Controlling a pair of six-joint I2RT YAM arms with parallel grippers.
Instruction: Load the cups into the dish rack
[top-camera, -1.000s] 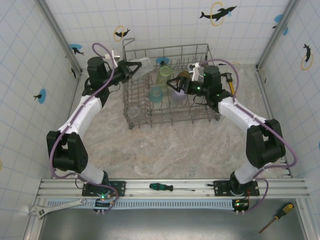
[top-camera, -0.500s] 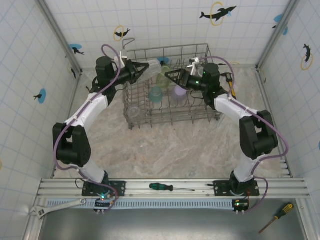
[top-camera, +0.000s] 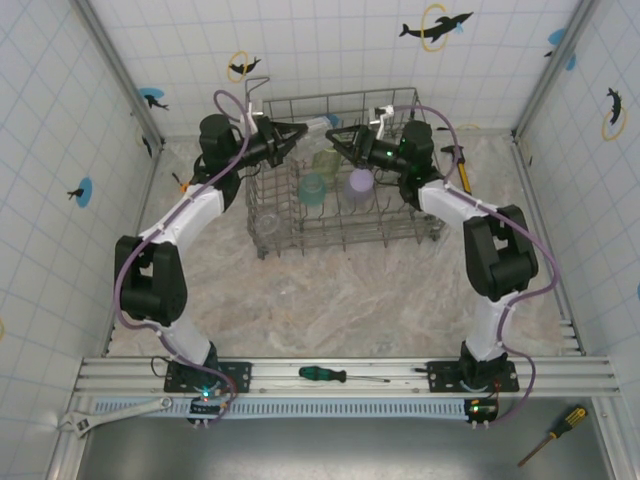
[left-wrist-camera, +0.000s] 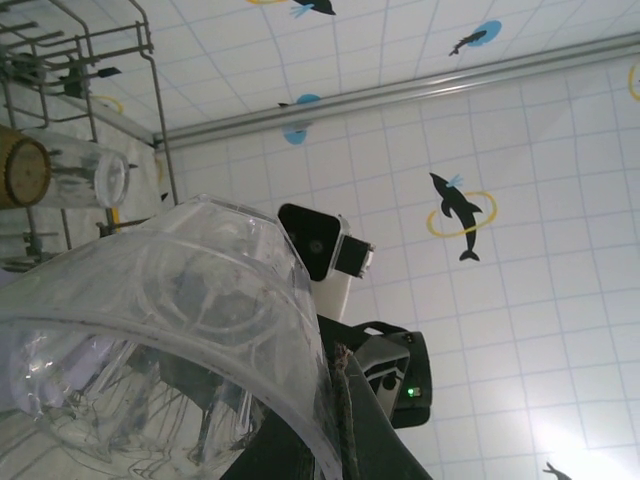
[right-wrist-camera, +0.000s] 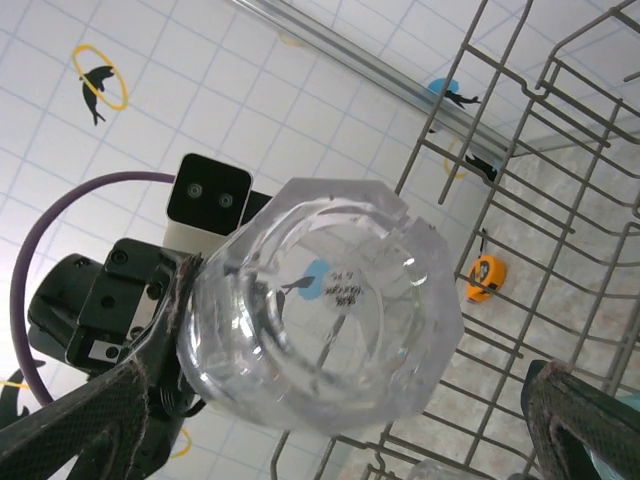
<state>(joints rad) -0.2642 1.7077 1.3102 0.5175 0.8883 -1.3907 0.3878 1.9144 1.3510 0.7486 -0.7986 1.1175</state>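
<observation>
Gripping clear faceted glass tumbler (right-wrist-camera: 320, 320) in left gripper (top-camera: 297, 133) over grey wire dish rack (top-camera: 345, 236)
Facing right gripper (top-camera: 336, 136), spread wide; lilac plastic cup (top-camera: 360, 181) below

1. The dish rack (top-camera: 345, 238) is a grey wire basket with upright tines. It stands on the worktop (top-camera: 330, 300) at upper centre of the top view.
2. A clear cup (top-camera: 313, 127), faceted, lies sideways in the air over the rack's far rim, pinched by the left gripper (top-camera: 300, 131).
3. The teal cup (top-camera: 312, 188), lilac cup (top-camera: 360, 182) and pale green cup (top-camera: 327, 160) sit inside the rack.
4. A second clear cup (top-camera: 268, 220) sits in the rack's lower-left corner.
</observation>
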